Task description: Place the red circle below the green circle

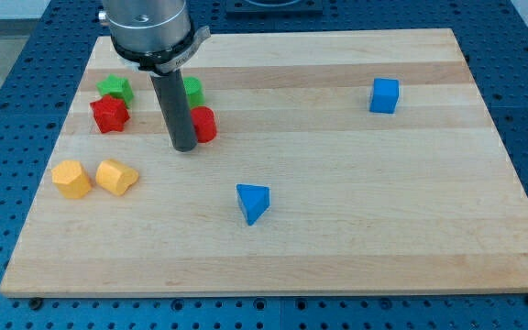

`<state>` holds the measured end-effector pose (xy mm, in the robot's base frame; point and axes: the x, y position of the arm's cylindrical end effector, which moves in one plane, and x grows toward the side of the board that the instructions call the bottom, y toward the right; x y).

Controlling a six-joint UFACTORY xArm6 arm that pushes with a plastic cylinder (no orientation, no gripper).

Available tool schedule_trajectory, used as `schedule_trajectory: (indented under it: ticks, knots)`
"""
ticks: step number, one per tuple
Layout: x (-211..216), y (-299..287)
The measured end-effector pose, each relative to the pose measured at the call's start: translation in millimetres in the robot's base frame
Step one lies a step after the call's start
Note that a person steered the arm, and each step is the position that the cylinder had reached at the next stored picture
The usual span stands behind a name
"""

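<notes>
The red circle (204, 124) lies on the wooden board (356, 229) in the upper left part of the view. The green circle (192, 92) sits just above it, partly hidden behind the rod. My tip (183, 146) stands at the red circle's left edge, touching or nearly touching it, slightly below its middle. The rod covers the left side of both circles.
A green star (115, 89) and a red star (109, 115) sit at the far left. A yellow hexagon-like block (71, 179) and a yellow heart (115, 176) lie below them. A blue triangle (253, 203) is mid-board, a blue cube (384, 95) at upper right.
</notes>
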<state>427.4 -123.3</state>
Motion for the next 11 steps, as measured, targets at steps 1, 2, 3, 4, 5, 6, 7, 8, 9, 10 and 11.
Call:
schedule_trajectory:
  ticks: [1,2,3,4,5,6,7,8,9,10,11]
  knots:
    - [-0.6,11.5]
    - [0.7,60.2]
    - [5.2,108.3]
    - [-0.3,120.2]
    - [-11.1,118.2]
    - [-18.5,106.8]
    - [-29.7,80.4]
    - [-38.2,66.3]
    - [-46.5,48.1]
    - [-47.5,24.7]
    - [-47.4,11.2]
